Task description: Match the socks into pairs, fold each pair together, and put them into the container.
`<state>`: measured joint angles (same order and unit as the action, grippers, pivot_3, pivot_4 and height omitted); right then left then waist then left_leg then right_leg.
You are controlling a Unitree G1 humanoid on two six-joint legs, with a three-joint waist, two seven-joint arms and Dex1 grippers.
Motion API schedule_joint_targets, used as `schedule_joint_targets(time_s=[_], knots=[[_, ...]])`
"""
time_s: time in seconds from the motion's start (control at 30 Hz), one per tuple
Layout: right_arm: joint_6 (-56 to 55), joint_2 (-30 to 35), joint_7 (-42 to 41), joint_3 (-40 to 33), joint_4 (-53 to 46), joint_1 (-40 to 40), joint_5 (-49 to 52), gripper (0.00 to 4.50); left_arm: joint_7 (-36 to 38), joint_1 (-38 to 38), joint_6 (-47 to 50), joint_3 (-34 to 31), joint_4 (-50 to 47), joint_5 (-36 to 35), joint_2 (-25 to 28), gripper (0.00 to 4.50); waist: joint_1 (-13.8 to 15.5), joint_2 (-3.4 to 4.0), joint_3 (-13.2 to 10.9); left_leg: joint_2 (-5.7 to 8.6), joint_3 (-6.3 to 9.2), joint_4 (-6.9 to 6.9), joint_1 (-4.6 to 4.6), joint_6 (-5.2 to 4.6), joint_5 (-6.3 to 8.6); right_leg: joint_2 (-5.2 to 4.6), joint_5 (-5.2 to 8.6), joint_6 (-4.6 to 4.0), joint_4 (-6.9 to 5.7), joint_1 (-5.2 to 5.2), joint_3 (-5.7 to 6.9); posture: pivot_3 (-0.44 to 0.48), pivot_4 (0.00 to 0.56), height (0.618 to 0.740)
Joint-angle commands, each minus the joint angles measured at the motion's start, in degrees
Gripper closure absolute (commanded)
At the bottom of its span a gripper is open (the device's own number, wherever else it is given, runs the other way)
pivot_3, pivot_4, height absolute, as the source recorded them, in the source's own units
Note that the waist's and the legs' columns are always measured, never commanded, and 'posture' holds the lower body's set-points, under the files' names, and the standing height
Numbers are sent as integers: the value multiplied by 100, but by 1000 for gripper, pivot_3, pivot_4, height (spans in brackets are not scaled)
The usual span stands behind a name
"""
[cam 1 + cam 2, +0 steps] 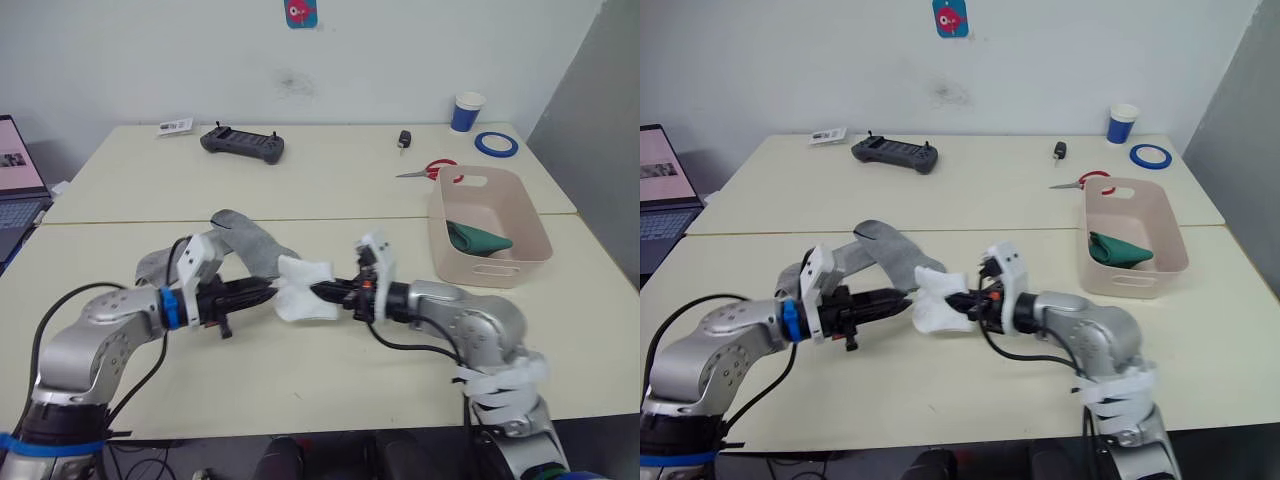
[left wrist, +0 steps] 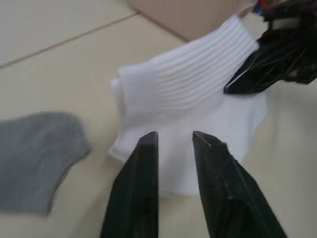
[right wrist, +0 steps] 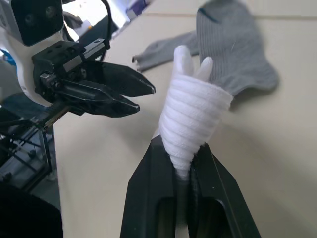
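The white socks [image 1: 305,289] hang bunched between the two arms near the bench's [image 1: 300,190] front middle. The right gripper [image 3: 184,159] has its jaws clamped on the ribbed cuff end. The left gripper [image 2: 174,144] points at the opposite edge, its jaws a narrow gap apart with nothing between them.

From the left jaws the bundle lies straight ahead, toward 3 o'clock in the head views; its long axis runs roughly 9 to 3, along the line joining the arms. So holding the bundle falls to the right arm, I judge.

The grey socks [image 1: 245,245] lie flat just beyond, toward 11 o'clock. The tub [image 1: 530,215], with a green bundle [image 1: 478,238] inside, sits toward 2 o'clock, nearer the right arm.

The left wrist view shows the ribbing and the gap; the right wrist view shows the cuff squeezed tight.
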<state>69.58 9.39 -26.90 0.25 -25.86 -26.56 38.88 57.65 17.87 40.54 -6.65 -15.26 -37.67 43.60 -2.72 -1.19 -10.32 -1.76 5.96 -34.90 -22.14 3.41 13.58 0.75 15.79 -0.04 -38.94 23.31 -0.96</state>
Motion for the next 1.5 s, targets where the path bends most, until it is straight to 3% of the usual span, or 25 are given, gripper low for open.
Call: schedule_joint_targets(time_s=[0.03, 0.13, 0.23, 0.33, 0.47, 0.63, 0.8, 0.9, 1.07, 1.23, 1.5], knots=[[244, 170, 199, -860, -815, 215, 645, 4500, 52, 389, 280, 100, -393, -340, 12, 2076, -22, 0, 0, -1, 0, 0, 1, 0, 0, 1, 0, 0, -1, 0, 0, 0, 150, 740], [498, 295, 675, -2060, -1028, 221, 1353, 4500, 86, 729, 453, 207, -449, -501, -18, 1130, -59, 1, -1, -2, -14, 0, 9, 0, 0, 5, 0, 0, -4, 0, -3, 0, 150, 740], [540, 939, 1058, -3131, -962, 25, 1737, 4500, 141, 1046, 559, 342, -441, -614, -66, 139, -36, 4, -16, 1, -21, -3, 9, 0, 0, 4, 0, 1, -5, -2, -4, 0, 150, 740], [157, 1917, 974, -3371, -725, -22, 1404, 4500, 177, 1270, 707, 406, -449, -769, -107, 22, -25, 9, -21, 7, -31, -5, 8, 0, 0, 1, 0, 1, 0, -3, -11, 0, 150, 740], [-1453, 3665, 161, -2621, 87, 72, -119, 4500, 159, 1573, 836, 460, -472, -909, -199, 22, -32, 16, -36, 8, -41, -3, 5, -2, 1, 3, 0, 1, 12, -2, -16, 0, 150, 740], [-4392, 4955, -721, -795, 1681, -241, -2486, 4500, 46, 1729, 888, 430, -610, -993, -255, 22, -101, 11, -40, 4, -64, -4, 17, -3, 1, 6, 2, 4, 12, -2, -39, 0, 150, 740], [-7177, 4964, -1335, 919, 3911, -1528, -4466, 4500, -43, 1648, 868, 469, -786, -964, -230, 22, -136, 1, -56, 7, -126, -5, 35, -1, 0, 6, -7, 20, 8, 2, -101, 0, 150, 740], [-8294, 4841, -1866, 1591, 4905, -2024, -5099, 4500, -120, 1566, 848, 471, -900, -955, -240, 22, -142, -11, -64, 9, -145, -8, 36, 1, -1, 4, -12, 29, 11, 5, -122, 0, 150, 740], [-9003, 4577, -2753, 2041, 5711, -2484, -5412, 4500, -217, 1410, 756, 452, -1012, -852, -190, 22, -63, -14, -66, 8, -144, -10, 32, 12, -7, 3, -11, 31, 16, 6, -138, 0, 150, 740], [-9009, 4395, -3658, 2046, 5977, -2781, -5230, 4500, -231, 1295, 669, 454, -1075, -774, -137, 22, -45, -16, -67, 8, -142, -18, 33, 13, -8, 2, -11, 31, 7, 6, -140, 0, 150, 740], [-8526, 4250, -4593, 1783, 6051, -3328, -4955, 1819, -162, 1205, 502, 520, -999, -600, -128, 0, -47, -15, -67, 8, -142, -26, 36, 7, -4, 2, -13, 29, -5, 6, -139, 0, 150, 740]])
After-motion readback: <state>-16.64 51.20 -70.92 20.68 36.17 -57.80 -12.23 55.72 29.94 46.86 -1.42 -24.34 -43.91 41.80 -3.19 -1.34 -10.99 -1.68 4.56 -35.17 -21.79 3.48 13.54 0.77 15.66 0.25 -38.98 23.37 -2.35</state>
